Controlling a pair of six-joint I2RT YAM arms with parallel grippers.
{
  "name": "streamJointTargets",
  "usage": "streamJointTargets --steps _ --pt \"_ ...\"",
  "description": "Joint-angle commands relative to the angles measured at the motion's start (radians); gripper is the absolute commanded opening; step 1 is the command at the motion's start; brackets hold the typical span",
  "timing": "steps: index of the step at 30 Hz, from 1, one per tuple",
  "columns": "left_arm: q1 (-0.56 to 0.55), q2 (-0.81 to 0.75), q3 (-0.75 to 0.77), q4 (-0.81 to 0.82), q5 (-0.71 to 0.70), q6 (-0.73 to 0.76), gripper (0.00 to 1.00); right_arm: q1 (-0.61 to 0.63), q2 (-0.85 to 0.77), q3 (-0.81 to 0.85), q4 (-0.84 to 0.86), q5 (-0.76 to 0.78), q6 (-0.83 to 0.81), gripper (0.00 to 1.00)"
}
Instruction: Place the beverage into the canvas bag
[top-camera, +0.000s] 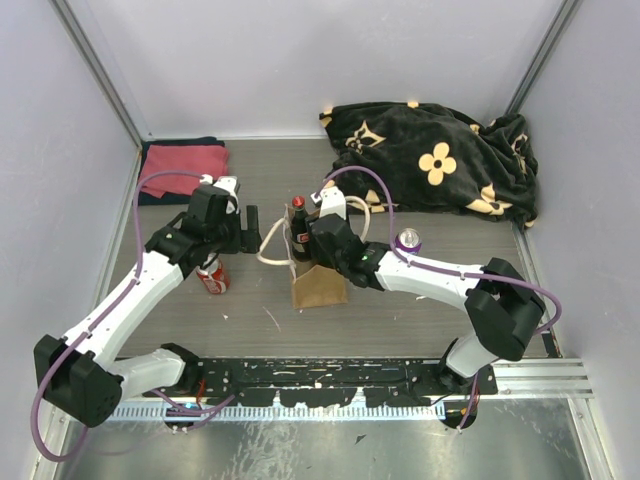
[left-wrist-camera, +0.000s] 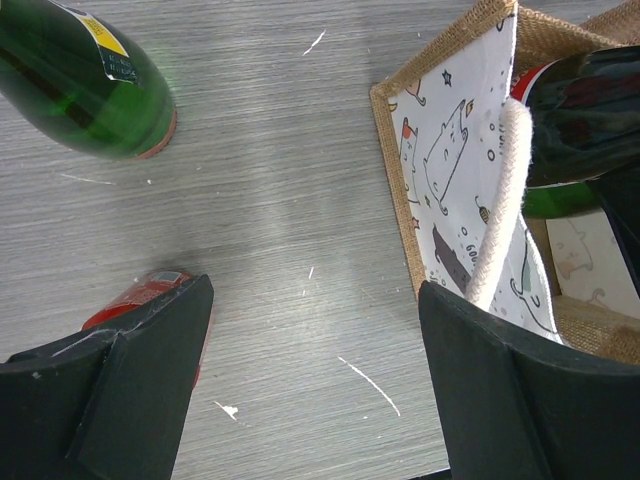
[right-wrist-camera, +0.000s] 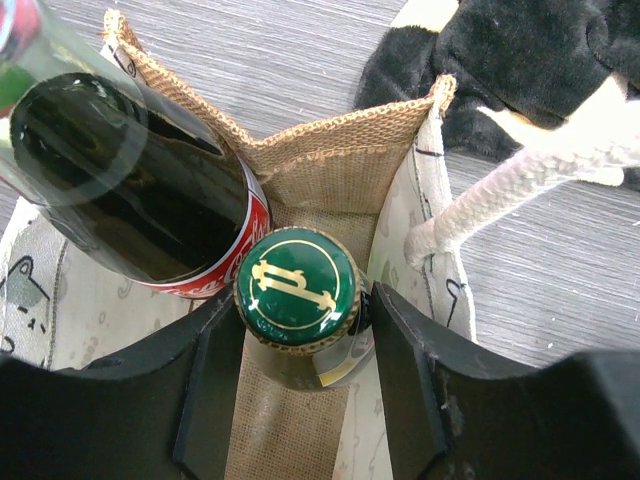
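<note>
My right pincer (right-wrist-camera: 300, 312) is opening around the neck of the beverage (right-wrist-camera: 296, 288), a green-capped bottle, just under the cap. The bottle stands inside the mouth of the canvas bag (right-wrist-camera: 335, 150). Its body goes down between the printed lining walls, but I cannot tell whether its base has reached the bottom.

Room there is tight. A cola bottle (right-wrist-camera: 130, 190) with a red label leans in the bag and fills the left part of the opening, touching my bottle. The bag's right wall is just beside my right finger, and the burlap end wall closes the far side. A white rope handle (right-wrist-camera: 500, 195) loops outward from the right rim.

My left pincer (left-wrist-camera: 315, 300) is spread wide, pinching nothing, just left of the bag over bare table (left-wrist-camera: 270, 180). Its right finger is close to the bag's near corner.

Left of the bag are a red can (top-camera: 213, 278) and a green bottle (left-wrist-camera: 85, 85). To the right of the bag, set apart from it, stands a purple can (top-camera: 409, 240). A black flowered blanket (top-camera: 430, 160) lies behind the bag to the right. A folded red cloth (top-camera: 183, 165) sits well away at the far left.
</note>
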Motion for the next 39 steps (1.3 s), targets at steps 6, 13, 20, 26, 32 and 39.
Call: streamJointTargets --steps 6,13,20,26,32,39 --pt "0.005 -0.032 -0.026 0.020 0.011 0.005 0.91 -0.002 -0.002 0.045 0.025 -0.013 0.004 0.65" --pt "0.005 -0.037 -0.025 0.017 0.012 0.006 0.91 0.000 -0.013 0.044 0.021 -0.022 0.003 0.69" --pt "0.005 -0.062 0.007 0.010 0.001 0.032 0.91 0.012 -0.065 0.068 0.001 -0.010 -0.008 0.72" --pt "0.004 -0.095 0.063 -0.009 -0.010 0.061 0.93 0.015 -0.123 0.104 -0.018 0.024 -0.032 0.74" --pt "0.005 -0.111 0.105 -0.025 -0.046 0.081 0.99 0.015 -0.170 0.141 -0.032 0.039 -0.053 0.77" --pt "0.091 -0.099 0.139 0.014 -0.070 0.153 0.98 0.015 -0.237 0.188 -0.066 0.065 -0.078 0.79"
